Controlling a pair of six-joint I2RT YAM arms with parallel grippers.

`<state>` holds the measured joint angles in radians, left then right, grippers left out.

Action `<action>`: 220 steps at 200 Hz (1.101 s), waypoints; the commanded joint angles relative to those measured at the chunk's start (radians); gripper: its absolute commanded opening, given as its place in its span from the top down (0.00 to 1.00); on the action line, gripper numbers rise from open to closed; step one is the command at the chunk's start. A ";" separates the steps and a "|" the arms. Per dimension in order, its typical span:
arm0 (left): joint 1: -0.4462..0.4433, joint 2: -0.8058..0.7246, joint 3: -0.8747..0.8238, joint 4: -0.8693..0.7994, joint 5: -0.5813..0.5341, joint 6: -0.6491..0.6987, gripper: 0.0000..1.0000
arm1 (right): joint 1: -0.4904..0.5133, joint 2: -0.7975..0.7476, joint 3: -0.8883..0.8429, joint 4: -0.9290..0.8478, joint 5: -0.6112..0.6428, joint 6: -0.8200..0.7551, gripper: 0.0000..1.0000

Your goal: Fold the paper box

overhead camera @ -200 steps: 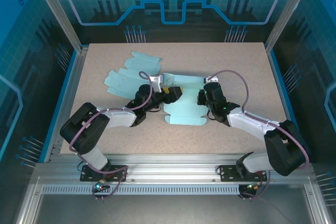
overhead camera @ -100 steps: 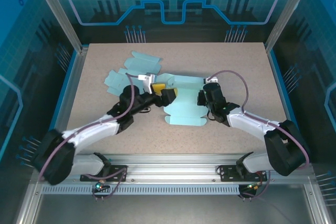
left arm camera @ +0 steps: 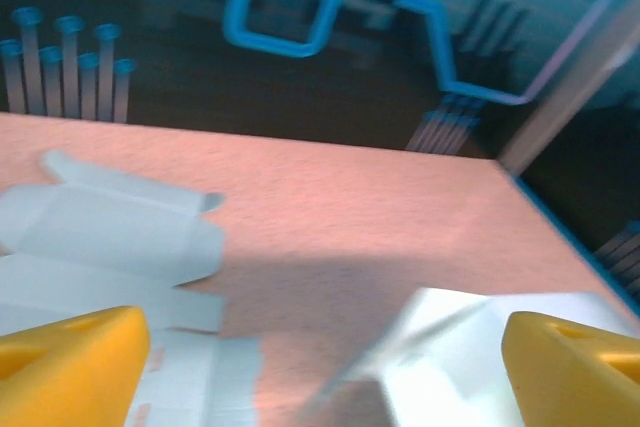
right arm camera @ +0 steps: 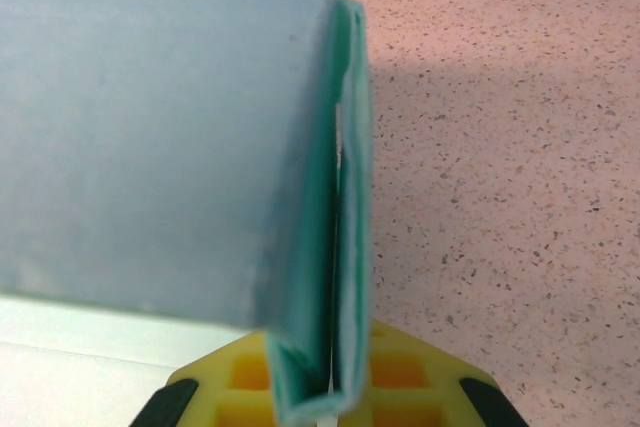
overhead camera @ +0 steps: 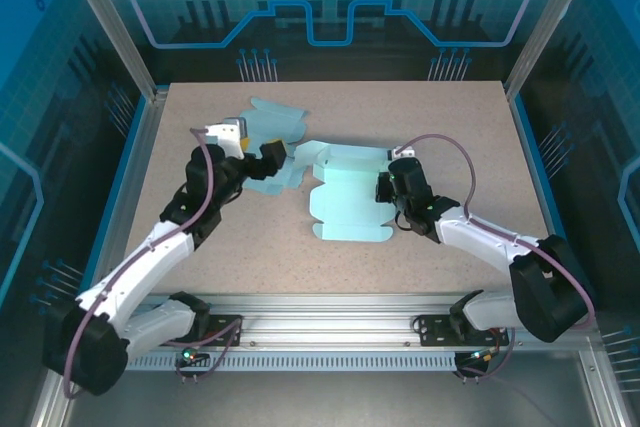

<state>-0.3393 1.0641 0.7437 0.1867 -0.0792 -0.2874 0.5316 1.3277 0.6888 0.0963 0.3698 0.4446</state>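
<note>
Fingers first: the right fingers (overhead camera: 386,187) (right arm camera: 395,375) are pinched tight on the paper box (overhead camera: 345,205) (right arm camera: 150,147), clamping a folded-up flap on its right edge. In the right wrist view the pale teal flap stands up and doubles over, with the fold sitting right in the yellow pads. The front part of the box lies flat near the middle of the surface (overhead camera: 450,117), with its back panel raised and its far-left corner panels lifted a little.

The left fingers (overhead camera: 271,155) (left arm camera: 70,362) are spread wide and holding nothing, up off the surface just past the box's left end. In the left wrist view the box's corner (left arm camera: 450,342) is near the right-hand yellow tip, though I can't tell if it touches.

Under and behind them lies a second flat cutout (overhead camera: 270,115) (left arm camera: 110,237), partly overlapped by the box's left end.
</note>
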 commanded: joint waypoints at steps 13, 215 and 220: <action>0.070 0.134 0.051 0.018 -0.012 0.005 0.15 | 0.023 -0.027 0.023 -0.005 -0.034 -0.007 1.00; 0.033 0.580 -0.038 0.595 0.364 -0.229 0.49 | 0.038 0.123 0.110 -0.059 -0.017 0.041 1.00; 0.028 0.581 -0.042 0.603 0.366 -0.234 0.50 | 0.039 0.126 0.113 -0.060 -0.018 0.043 1.00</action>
<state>-0.2844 1.6337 0.7181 0.6933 0.2409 -0.4770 0.5518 1.4334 0.7601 0.0509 0.3393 0.4576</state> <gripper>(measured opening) 0.511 0.081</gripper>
